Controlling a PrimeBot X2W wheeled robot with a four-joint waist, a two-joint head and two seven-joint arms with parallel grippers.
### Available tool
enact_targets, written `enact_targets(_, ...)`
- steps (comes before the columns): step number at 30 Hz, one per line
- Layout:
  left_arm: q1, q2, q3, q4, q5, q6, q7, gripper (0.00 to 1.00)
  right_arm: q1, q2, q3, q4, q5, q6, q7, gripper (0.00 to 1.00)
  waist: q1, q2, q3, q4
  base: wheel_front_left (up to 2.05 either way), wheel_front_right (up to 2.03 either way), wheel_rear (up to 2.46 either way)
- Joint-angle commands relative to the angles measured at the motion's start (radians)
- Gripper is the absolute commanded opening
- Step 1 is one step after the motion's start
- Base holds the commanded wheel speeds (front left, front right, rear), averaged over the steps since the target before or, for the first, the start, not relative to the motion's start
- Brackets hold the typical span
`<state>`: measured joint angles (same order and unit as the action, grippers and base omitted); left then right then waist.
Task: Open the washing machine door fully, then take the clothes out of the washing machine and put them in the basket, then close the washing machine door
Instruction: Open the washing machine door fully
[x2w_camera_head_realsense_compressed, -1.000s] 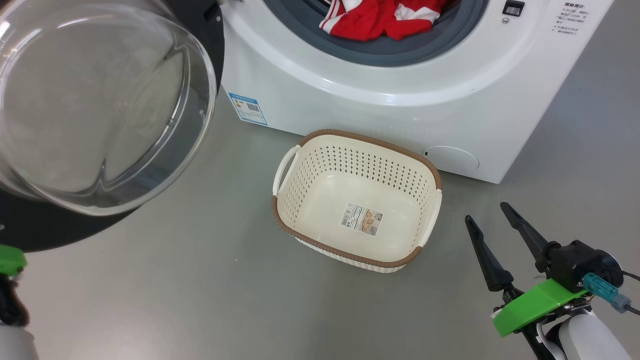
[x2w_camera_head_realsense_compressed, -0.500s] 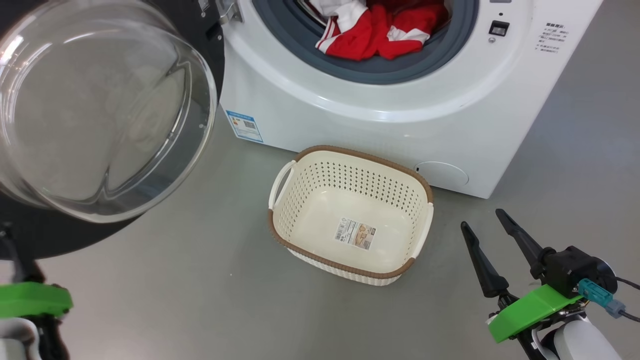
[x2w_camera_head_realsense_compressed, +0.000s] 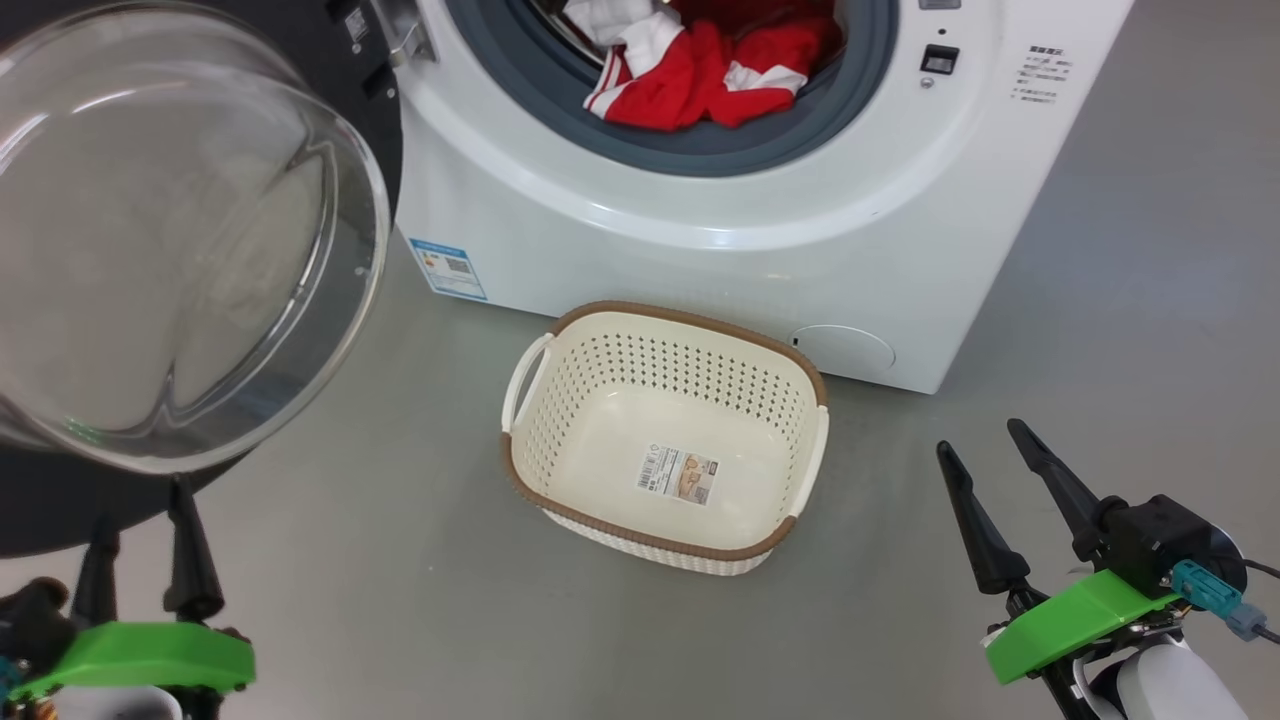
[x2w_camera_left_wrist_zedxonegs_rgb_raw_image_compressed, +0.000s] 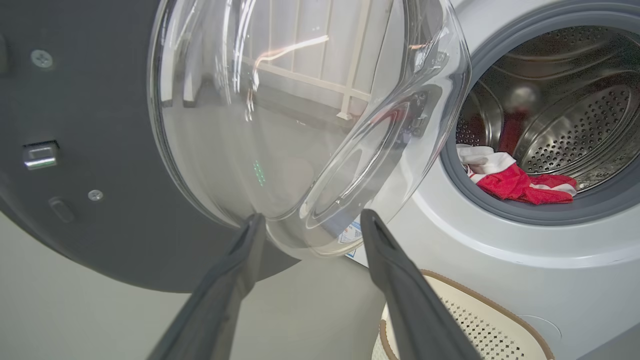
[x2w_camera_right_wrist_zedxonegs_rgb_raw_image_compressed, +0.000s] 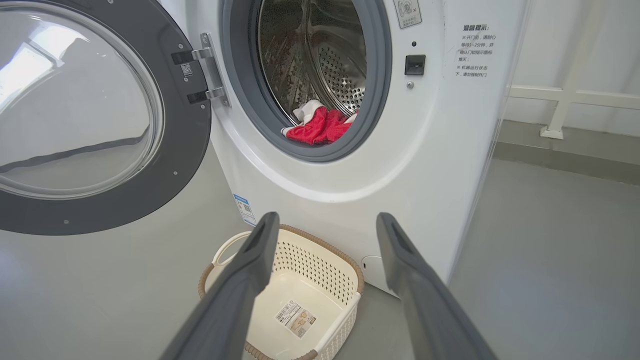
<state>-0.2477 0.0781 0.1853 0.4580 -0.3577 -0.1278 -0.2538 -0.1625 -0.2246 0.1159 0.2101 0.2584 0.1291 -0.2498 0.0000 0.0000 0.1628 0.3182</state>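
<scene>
Both sets of jaws spread, empty. Head: left gripper (x2w_camera_head_realsense_compressed: 142, 502) just under the door (x2w_camera_head_realsense_compressed: 180, 240), at its glass bulge; right gripper (x2w_camera_head_realsense_compressed: 978, 436) parked right of basket (x2w_camera_head_realsense_compressed: 690, 318). Basket sits below washer (x2w_camera_head_realsense_compressed: 700, 250) mouth, probably for a short drop. Left wrist: door swung wide, bulge facing the fingers (x2w_camera_left_wrist_zedxonegs_rgb_raw_image_compressed: 400, 300); contact unclear. Right wrist: clothes (x2w_camera_right_wrist_zedxonegs_rgb_raw_image_compressed: 320, 129) heaped at the drum (x2w_camera_right_wrist_zedxonegs_rgb_raw_image_compressed: 340, 75) front lip, long axis across the opening, white end toward the door.

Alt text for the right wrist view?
A white washer stands with its round door wide open on the left and red-and-white clothes at the drum's front lip. An empty cream basket sits on the floor before it, seen between the right hand's open dark fingers.
</scene>
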Motion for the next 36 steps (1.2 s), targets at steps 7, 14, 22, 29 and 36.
enact_targets(7,0.049,0.041,-0.058,-0.076,-0.024,-0.003,-0.008,1.0,0.014,0.006,-0.01,-0.031,0.011,0.002,-0.012,1.0,0.0,0.0,-0.007,-0.051,0.0,0.0,0.0)
enact_targets(14,0.071,0.053,-0.138,-0.11,-0.036,-0.003,-0.008,1.0,0.019,0.017,-0.04,-0.039,0.006,0.002,-0.012,1.0,0.0,0.0,-0.01,-0.102,0.0,0.0,0.0)
enact_targets(22,0.084,0.065,-0.185,-0.144,-0.058,-0.003,-0.008,1.0,0.03,0.027,-0.059,-0.039,0.005,0.002,-0.012,1.0,0.0,0.0,-0.019,-0.157,0.0,0.0,0.0)
enact_targets(29,0.101,0.073,-0.219,-0.166,-0.067,-0.003,-0.008,1.0,0.041,0.03,-0.075,-0.04,0.006,0.002,-0.012,1.0,0.0,0.0,-0.025,-0.204,0.0,0.0,0.0)
enact_targets(36,0.114,0.07,-0.234,-0.175,-0.069,-0.003,-0.008,1.0,0.056,0.029,-0.088,-0.047,0.008,0.002,-0.012,1.0,0.0,0.0,-0.031,-0.24,0.0,0.0,0.0)
